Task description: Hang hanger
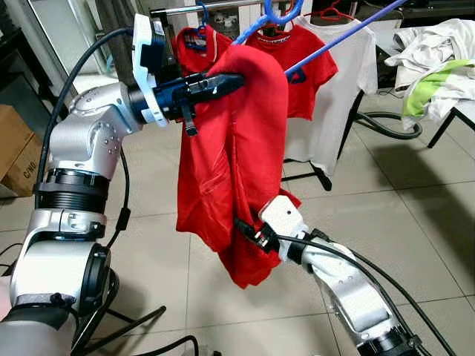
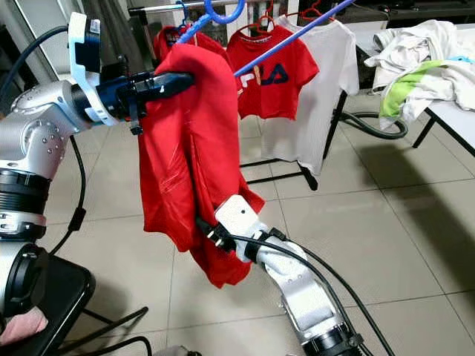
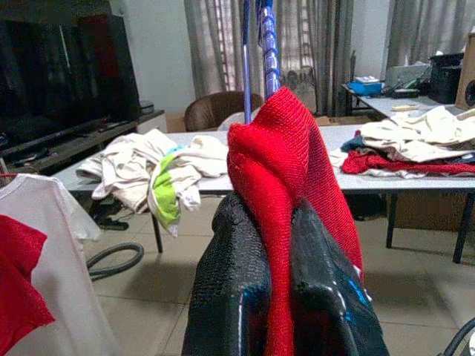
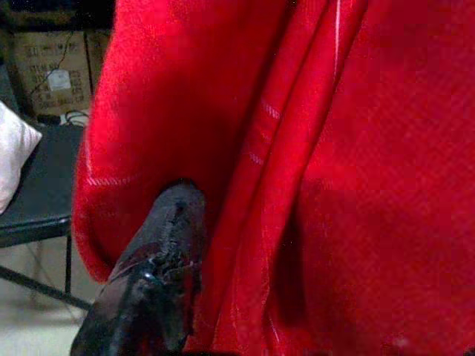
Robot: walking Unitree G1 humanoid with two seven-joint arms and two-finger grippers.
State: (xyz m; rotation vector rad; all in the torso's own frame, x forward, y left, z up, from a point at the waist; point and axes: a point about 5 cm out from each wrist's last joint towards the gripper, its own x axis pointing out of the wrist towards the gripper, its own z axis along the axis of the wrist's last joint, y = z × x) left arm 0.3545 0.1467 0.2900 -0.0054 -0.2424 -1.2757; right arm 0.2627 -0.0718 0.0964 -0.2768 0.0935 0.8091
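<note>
1. tiled floor (image 1: 415, 222) runs back to a clothes rail (image 1: 223, 6) carrying 2 red shirts and a white one; a worktop (image 3: 386, 182) with heaped laundry stands beyond.
2. you are still fitting the garment onto the hanger: the blue hanger (image 1: 278, 18), with the red garment (image 1: 234, 163) only partly on it, is raised near the rail, its hook not yet over the bar.
3. your left pincer (image 1: 215, 83) is clamped on the garment's shoulder fold, just below the hook.
4. your right pincer (image 1: 249, 231) presses into the lower cloth; you cannot tell its opening.
5. next, you likely need to pull the loose cloth over the hanger's free end.
</note>
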